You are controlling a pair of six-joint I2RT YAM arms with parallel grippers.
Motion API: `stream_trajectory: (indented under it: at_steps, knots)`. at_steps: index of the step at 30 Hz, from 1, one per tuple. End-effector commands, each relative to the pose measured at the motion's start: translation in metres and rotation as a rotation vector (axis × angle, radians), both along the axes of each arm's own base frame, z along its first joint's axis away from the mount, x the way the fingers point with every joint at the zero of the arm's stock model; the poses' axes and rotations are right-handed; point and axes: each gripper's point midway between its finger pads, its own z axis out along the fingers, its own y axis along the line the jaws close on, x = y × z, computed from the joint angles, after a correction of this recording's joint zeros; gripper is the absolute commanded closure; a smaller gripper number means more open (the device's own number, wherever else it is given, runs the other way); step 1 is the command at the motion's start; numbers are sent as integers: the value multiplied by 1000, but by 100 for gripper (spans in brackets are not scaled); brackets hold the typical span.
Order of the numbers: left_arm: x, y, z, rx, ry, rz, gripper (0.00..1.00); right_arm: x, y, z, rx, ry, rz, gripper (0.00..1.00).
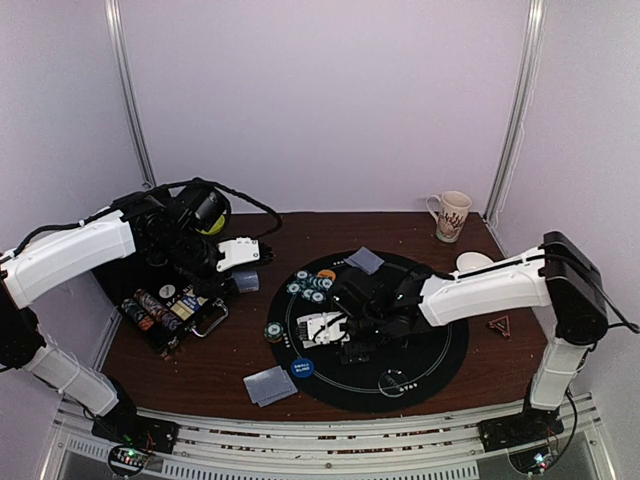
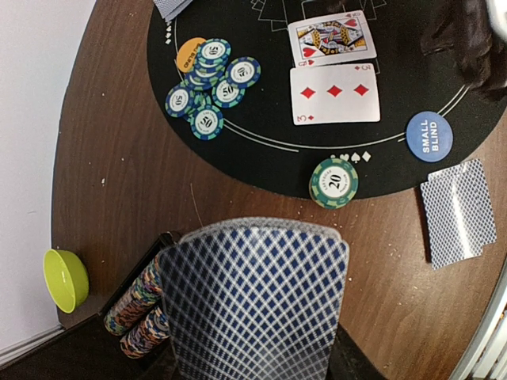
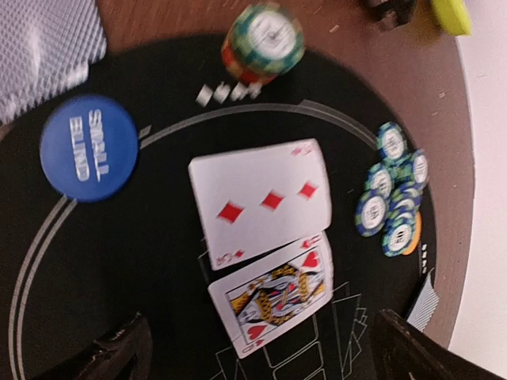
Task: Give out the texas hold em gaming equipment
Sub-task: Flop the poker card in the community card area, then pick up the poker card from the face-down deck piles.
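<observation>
Two face-up cards (image 3: 265, 202) before right claw (image 3: 265, 356), face-down card (image 2: 257, 301) in left claw (image 1: 247, 277)

The left arm (image 1: 70, 255) reaches in from the left side, its white forearm slanting toward the middle and its black wrist bent downward. The left pincer (image 1: 242, 274) is clamped on a fanned deck of cards (image 2: 257, 305), which hides its fingers in the wrist view. The right arm (image 1: 480, 285) rises from its base, folds at the elbow and stretches leftward, low. The right pincer (image 3: 261, 324) hangs with its dark fingers (image 3: 119, 352) spread wide apart, gripping nothing.
</observation>
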Motion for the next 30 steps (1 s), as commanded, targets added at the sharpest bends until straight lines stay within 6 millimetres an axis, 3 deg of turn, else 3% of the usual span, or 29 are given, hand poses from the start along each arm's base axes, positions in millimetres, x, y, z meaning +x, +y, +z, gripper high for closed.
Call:
stream_trajectory:
  at_steps: [1,5,8,13,20,24,30]
  knots:
    - [5,-2,12,-34,-40,-5,54,12,23,107,503,103,-149,0]
    - [6,-3,13,-35,-43,-7,54,28,31,185,1008,406,-236,0]
    - [7,-5,17,-46,-48,-7,54,35,40,213,1258,686,-292,0]
    - [8,-8,23,-65,-60,-10,54,51,78,208,1368,969,-394,0]
    - [8,-8,23,-67,-57,-6,54,40,132,183,1289,1039,-357,1]
    - [9,-9,22,-64,-54,-6,54,35,151,175,1269,1082,-333,4]
    - [12,-11,23,-64,-56,-7,54,43,162,154,1238,1080,-362,11]
